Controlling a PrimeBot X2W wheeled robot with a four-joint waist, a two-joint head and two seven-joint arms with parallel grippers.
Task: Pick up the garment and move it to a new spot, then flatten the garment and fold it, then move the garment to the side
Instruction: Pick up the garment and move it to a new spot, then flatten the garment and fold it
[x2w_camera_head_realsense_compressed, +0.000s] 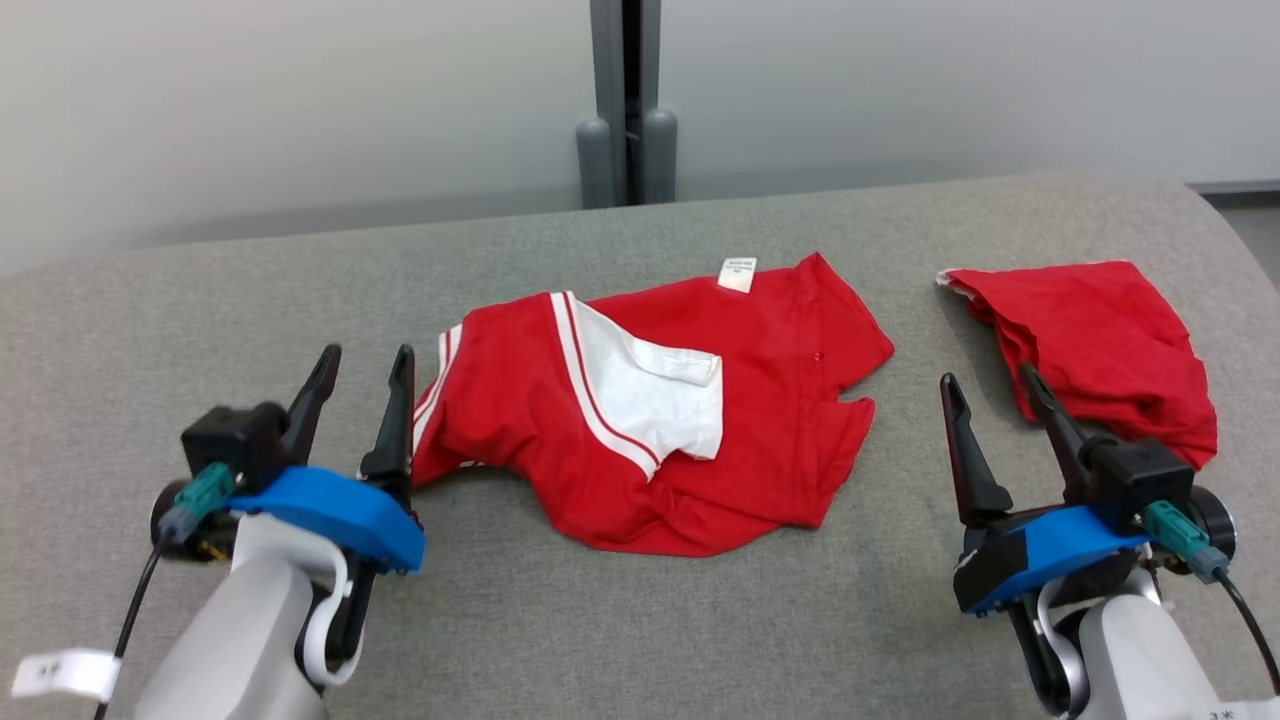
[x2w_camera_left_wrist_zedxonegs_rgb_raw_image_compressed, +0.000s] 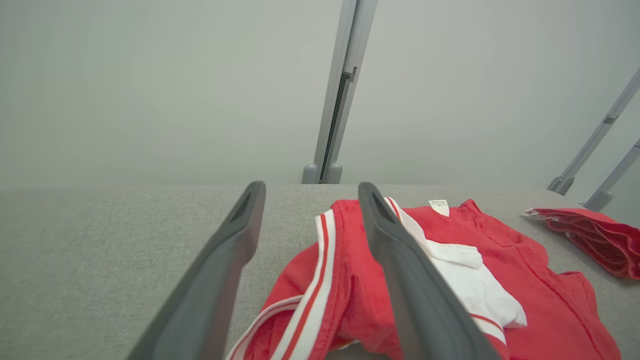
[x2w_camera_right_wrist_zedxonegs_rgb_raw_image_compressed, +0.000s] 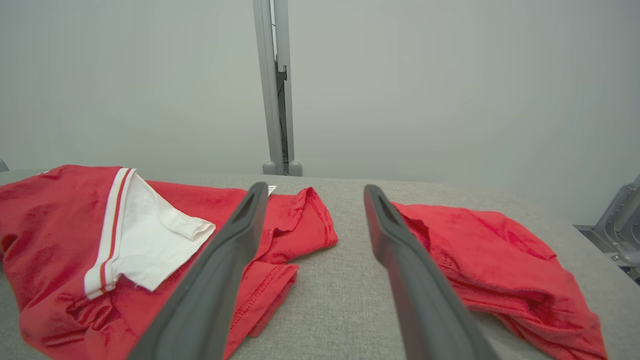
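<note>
While the red garment (x2w_camera_head_realsense_compressed: 780, 420) lies crumpled near the middle of the counter (x2w_camera_head_realsense_compressed: 200, 330), you have both claws spread apart and empty.

The garment is not flat. Its cloth is bunched and wrinkled, and its lower right corner is turned over on itself. A white panel (x2w_camera_head_realsense_compressed: 655, 395) edged with red and white stripes lies folded across its middle. A small white label (x2w_camera_head_realsense_compressed: 737, 273) shows at its far edge.

Your left claw (x2w_camera_head_realsense_compressed: 365, 355) sits at the garment's left edge, well above the counter, with both fingers pointing away from you. The inner finger (x2w_camera_head_realsense_compressed: 398, 410) stands just beside the striped hem. It does not touch the cloth. From the left wrist, that finger crosses in front of the red cloth and the striped hem shows between the two fingers.

Your right claw (x2w_camera_head_realsense_compressed: 988, 376) is apart from the garment, over bare counter to its right. It is open just as wide and holds nothing. Its outer finger stands close to a second red cloth (x2w_camera_head_realsense_compressed: 1100, 350), a rumpled heap near the counter's right end, well clear of the garment.

Beyond the counter a grey post (x2w_camera_head_realsense_compressed: 625, 100) rises against a pale wall (x2w_camera_head_realsense_compressed: 300, 100).
</note>
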